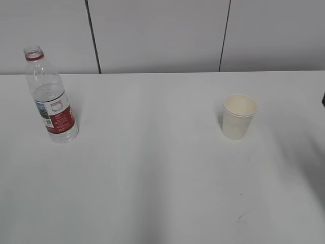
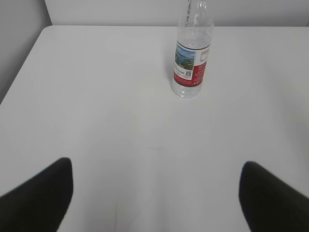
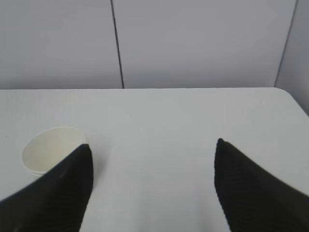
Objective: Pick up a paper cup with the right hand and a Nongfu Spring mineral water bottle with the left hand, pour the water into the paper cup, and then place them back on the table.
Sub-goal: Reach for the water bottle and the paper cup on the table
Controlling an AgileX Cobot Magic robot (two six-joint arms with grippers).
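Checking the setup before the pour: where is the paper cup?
The paper cup stands upright right of centre on the table, far from the bottle at the left.

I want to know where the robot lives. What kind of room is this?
Probably a lab or test room: a bare white table, plain grey wall panels, and just a water bottle and a paper cup set out.

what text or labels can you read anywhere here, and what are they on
No text here can be read.
Mineral water bottle label: red-and-white with a landscape picture; its print and a small code-like square are too small and blurred to read.
Paper cup: plain, no print visible.
Table: only faint marks, no writing.
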